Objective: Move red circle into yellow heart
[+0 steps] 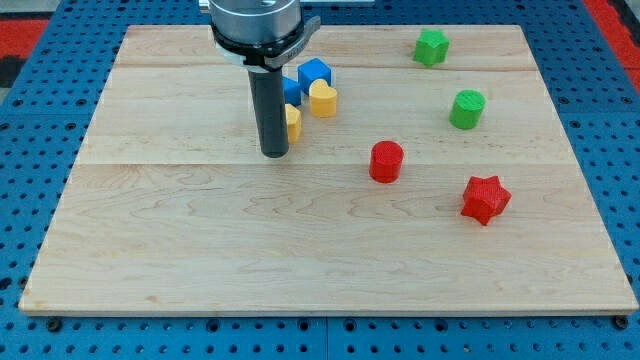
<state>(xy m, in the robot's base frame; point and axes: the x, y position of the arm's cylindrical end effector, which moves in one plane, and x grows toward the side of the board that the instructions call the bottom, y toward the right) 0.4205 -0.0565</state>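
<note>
The red circle (pixel 386 161) stands on the wooden board, right of centre. The yellow heart (pixel 323 99) sits up and to the left of it, near the view's top middle. My tip (pixel 274 154) rests on the board left of the red circle, about a hundred pixels away, and below-left of the yellow heart. The rod hides part of a second yellow block (pixel 293 122) just right of it.
Two blue blocks (pixel 314 73) (pixel 291 88) sit against the yellow heart's upper left. A green star-like block (pixel 431 47) is at the top right, a green cylinder (pixel 466 109) below it, and a red star (pixel 485 199) at the right.
</note>
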